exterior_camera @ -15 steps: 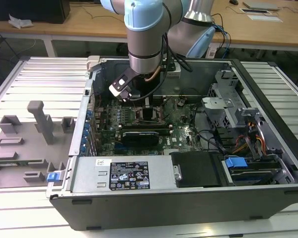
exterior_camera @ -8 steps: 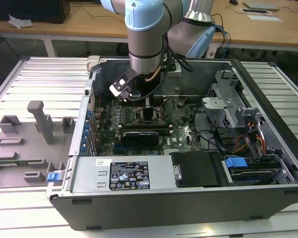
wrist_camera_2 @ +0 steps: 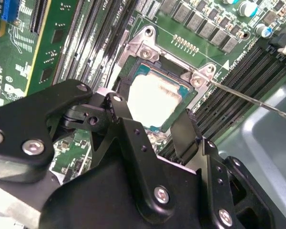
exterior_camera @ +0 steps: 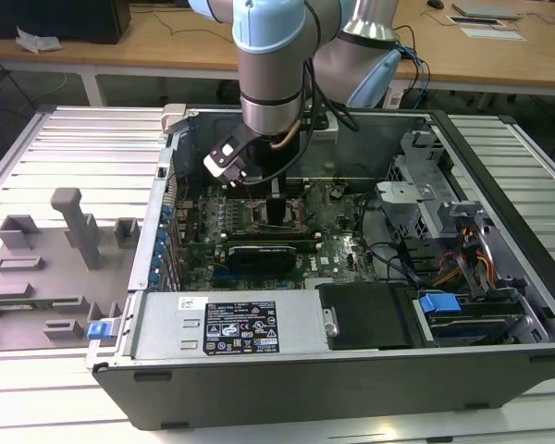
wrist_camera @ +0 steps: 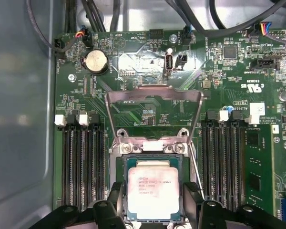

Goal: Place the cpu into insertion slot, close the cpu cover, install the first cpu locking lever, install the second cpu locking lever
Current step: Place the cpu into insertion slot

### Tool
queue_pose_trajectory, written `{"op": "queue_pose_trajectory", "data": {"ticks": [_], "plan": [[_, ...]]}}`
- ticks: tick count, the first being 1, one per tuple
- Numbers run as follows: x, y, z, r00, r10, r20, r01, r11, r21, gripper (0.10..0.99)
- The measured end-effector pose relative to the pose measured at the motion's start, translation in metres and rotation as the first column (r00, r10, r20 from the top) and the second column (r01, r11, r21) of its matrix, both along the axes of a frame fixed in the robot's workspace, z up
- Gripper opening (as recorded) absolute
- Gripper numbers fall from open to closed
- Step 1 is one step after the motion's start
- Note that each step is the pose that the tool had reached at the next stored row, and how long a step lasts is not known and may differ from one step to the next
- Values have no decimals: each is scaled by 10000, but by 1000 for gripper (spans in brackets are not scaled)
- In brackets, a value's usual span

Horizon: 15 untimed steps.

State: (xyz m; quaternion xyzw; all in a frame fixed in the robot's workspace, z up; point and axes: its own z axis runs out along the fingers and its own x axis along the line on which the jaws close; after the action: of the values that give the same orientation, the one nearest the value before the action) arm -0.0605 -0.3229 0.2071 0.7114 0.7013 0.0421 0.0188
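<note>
Inside the computer case (exterior_camera: pixel 351 393), the cpu (wrist_camera: pixel 150 188) sits in the insertion slot (wrist_camera: pixel 120 175), between the parted fingers of the gripper (wrist_camera: pixel 153 210).

Ribbed alu worktop (exterior_camera: pixel 65 148) w/ grey fixtures (exterior_camera: pixel 79 227) at exterior view's left; wooden desks (exterior_camera: pixel 166 42) behind.

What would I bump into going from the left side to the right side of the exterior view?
Grey post → gripper → blue tab → orange wires.
</note>
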Motion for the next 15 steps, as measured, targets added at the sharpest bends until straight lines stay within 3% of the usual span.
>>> {"op": "queue_pose_trajectory", "data": {"ticks": [6,9,10,11,13,14,15], "plan": [[0,0,5,10000,0,0,0,10000,0,604],[0,0,7,10000,0,-1,0,10000,0,412],[0,0,7,10000,0,0,0,10000,-1,412],[0,0,8,10000,0,0,0,10000,0,290],[0,0,10,10000,0,0,0,10000,-1,169],[0,0,11,10000,-1,0,1,10000,0,169],[0,0,11,10000,0,0,0,10000,-1,110]]}}
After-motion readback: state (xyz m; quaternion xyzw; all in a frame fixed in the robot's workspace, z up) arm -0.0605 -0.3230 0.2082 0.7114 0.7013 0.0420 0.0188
